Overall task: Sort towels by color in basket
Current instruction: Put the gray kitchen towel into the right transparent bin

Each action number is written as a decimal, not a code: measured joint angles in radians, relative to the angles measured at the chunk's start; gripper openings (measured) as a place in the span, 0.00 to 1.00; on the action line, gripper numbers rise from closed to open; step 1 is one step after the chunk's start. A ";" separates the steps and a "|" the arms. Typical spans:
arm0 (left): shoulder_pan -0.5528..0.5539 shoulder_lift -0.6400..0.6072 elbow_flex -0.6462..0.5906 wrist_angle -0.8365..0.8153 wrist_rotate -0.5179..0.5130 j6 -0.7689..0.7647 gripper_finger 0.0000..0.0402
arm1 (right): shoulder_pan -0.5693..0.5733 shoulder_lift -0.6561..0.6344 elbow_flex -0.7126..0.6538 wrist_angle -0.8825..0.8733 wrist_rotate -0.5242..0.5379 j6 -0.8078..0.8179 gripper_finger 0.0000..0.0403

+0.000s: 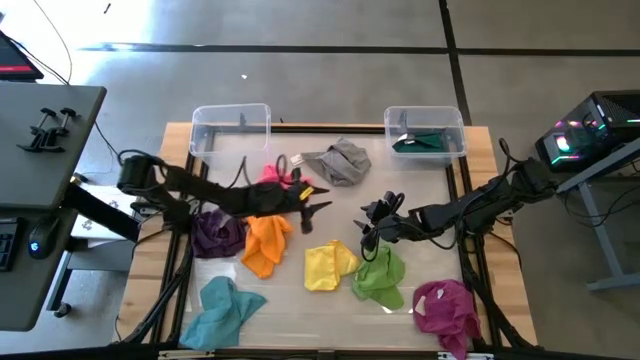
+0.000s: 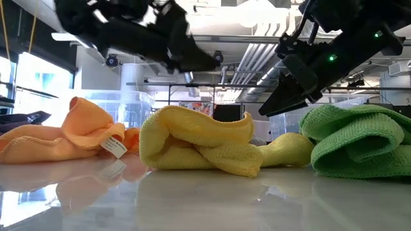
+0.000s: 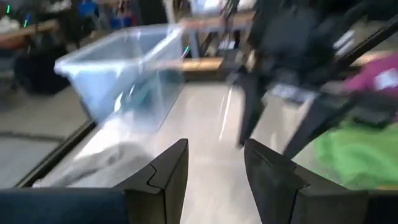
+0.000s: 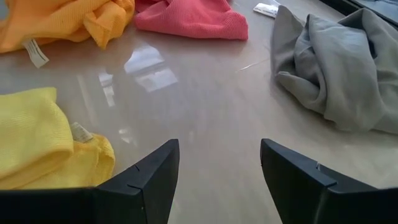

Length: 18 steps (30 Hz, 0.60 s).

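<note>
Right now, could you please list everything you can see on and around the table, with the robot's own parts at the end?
table: one, pale top with wooden edge, centre.
left bin: one, clear plastic, far left of the table; nothing seen inside.
right bin: one, clear plastic, far right of the table.
dark green towel: one, inside the right bin.
grey towel: one, far centre.
pink towel: one, beside the grey one, partly under the left arm.
purple towel: one, left side.
orange towel: one, beside the purple.
yellow towel: one, centre.
lime green towel: one, right of yellow.
teal towel: one, near left.
magenta towel: one, near right.
left tool: open, empty, above the table centre.
right tool: open, empty, above the lime green towel's far edge.
</note>
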 joint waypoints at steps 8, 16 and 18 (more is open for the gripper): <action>0.122 0.159 0.188 -0.201 0.029 -0.056 0.51 | -0.001 0.000 0.000 0.000 0.001 0.014 0.55; 0.212 0.310 0.392 -0.418 0.053 -0.132 0.72 | -0.001 0.000 0.000 -0.003 0.001 0.016 0.55; 0.226 0.347 0.425 -0.448 0.044 -0.132 0.73 | -0.001 0.000 0.000 -0.003 0.001 0.017 0.55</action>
